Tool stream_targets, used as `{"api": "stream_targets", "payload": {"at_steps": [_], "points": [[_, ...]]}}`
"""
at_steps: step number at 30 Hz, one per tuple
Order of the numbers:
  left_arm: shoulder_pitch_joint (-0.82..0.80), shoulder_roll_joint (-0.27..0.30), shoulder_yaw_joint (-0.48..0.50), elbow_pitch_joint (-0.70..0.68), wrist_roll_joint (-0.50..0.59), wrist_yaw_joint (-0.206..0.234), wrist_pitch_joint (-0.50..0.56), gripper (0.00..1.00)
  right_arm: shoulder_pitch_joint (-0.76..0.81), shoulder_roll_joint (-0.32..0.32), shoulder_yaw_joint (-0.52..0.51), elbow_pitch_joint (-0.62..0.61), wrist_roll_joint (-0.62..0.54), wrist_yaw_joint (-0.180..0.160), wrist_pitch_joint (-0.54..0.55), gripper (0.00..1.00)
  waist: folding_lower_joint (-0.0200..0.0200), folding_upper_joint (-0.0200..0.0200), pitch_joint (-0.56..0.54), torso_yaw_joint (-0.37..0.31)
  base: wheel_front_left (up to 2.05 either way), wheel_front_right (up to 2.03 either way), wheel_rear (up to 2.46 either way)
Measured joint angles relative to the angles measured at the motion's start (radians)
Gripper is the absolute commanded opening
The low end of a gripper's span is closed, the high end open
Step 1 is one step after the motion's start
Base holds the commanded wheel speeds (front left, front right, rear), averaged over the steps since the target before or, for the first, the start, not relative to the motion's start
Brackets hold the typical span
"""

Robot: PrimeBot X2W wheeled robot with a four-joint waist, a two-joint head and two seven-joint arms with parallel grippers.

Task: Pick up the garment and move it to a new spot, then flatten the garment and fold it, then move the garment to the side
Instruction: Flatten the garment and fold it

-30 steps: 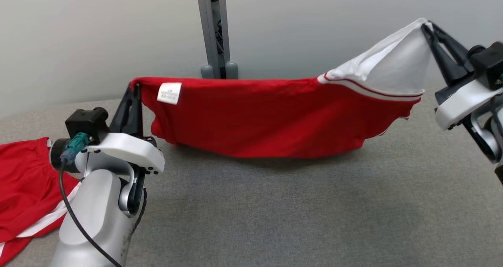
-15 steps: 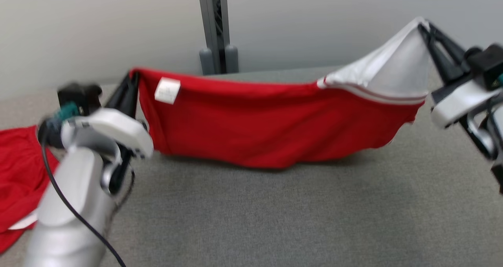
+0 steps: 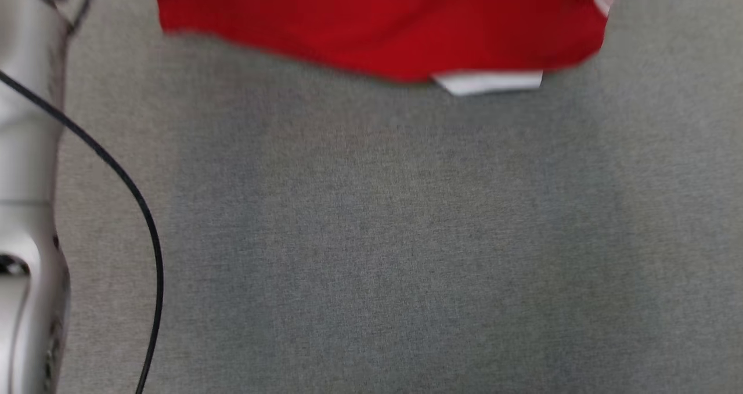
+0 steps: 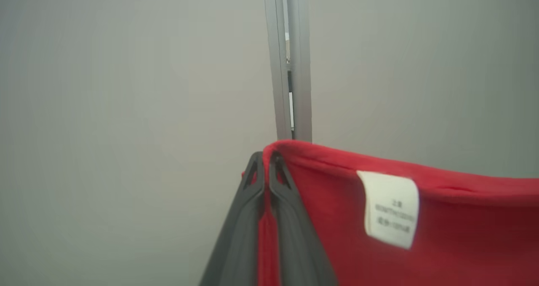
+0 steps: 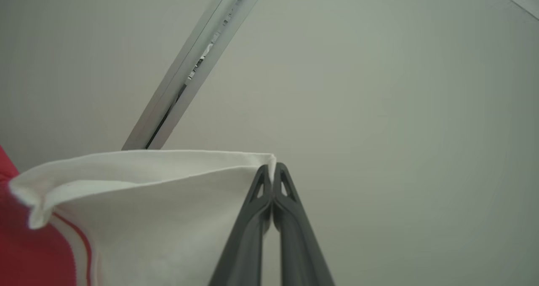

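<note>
Carrying step, I'd say: left fingers (image 4: 294, 235) and right fingers (image 5: 294, 244) clamp the red-and-white fabric garment (image 3: 377, 28) aloft (grey desk (image 3: 371, 237) below); next, lay it flat.

**Count of Things Seen**

One garment (image 3: 383, 28), red with a white part, was counted. Two grippers were counted: the left gripper (image 4: 266, 159) at the garment's red corner and the right gripper (image 5: 273, 170) at its white corner, with two dark fingers (image 4: 294, 235) to each, four in all. One white label (image 4: 391, 208) was found on the garment. One metal post (image 4: 290, 67) was seen behind the garment, one black cable (image 3: 116, 179) and one pale forearm (image 3: 26, 150) to its left, and one grey table (image 3: 406, 237) below it.
</note>
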Motion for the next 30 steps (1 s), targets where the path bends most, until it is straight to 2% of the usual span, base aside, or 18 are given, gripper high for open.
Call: {"api": "stream_targets", "payload": {"at_steps": [2,4,8,11,16,19,26,30], "points": [[-0.096,-0.014,0.018,0.047,0.005,0.039,-0.070,0.00,-0.095,0.020,-0.049,0.049,-0.041,0.000,-0.008,0.00,0.0000,0.0000,0.044,-0.001,0.00,0.00,0.00],[-0.176,-0.030,0.034,0.087,0.005,0.069,-0.153,0.00,-0.166,0.040,-0.133,0.040,-0.087,0.000,-0.010,0.00,0.0000,0.0000,0.082,-0.001,0.00,0.00,0.00],[-0.270,-0.059,0.074,0.109,0.000,0.101,-0.222,0.00,-0.192,0.076,-0.295,-0.114,-0.235,0.000,-0.012,0.00,0.0001,0.0000,0.140,0.001,0.00,0.00,0.00],[-0.274,-0.070,0.107,0.006,0.010,0.100,-0.224,0.00,-0.125,0.115,-0.372,-0.229,-0.311,0.000,-0.013,0.00,0.0000,0.0000,0.170,0.006,0.00,0.00,0.00],[-0.155,-0.091,0.121,-0.064,0.053,0.063,-0.225,0.00,0.032,0.139,-0.390,-0.286,-0.337,0.000,-0.013,0.00,0.0000,0.0000,0.195,0.019,0.00,0.00,0.00],[-0.083,-0.093,0.104,-0.022,0.084,0.025,-0.225,0.00,0.126,0.138,-0.383,-0.287,-0.326,0.000,-0.013,0.00,0.0001,0.0000,0.191,0.027,0.00,0.00,0.00],[0.080,-0.077,0.070,0.091,0.140,-0.007,-0.225,0.00,0.357,0.117,-0.357,-0.294,-0.263,0.000,-0.013,0.00,0.0000,0.0000,0.149,0.039,0.00,0.00,0.00],[0.176,-0.070,0.043,0.125,0.169,-0.018,-0.225,0.00,0.474,0.079,-0.274,-0.291,-0.215,0.000,-0.013,0.00,0.0001,0.0000,0.106,0.044,0.00,0.00,0.00]]}}
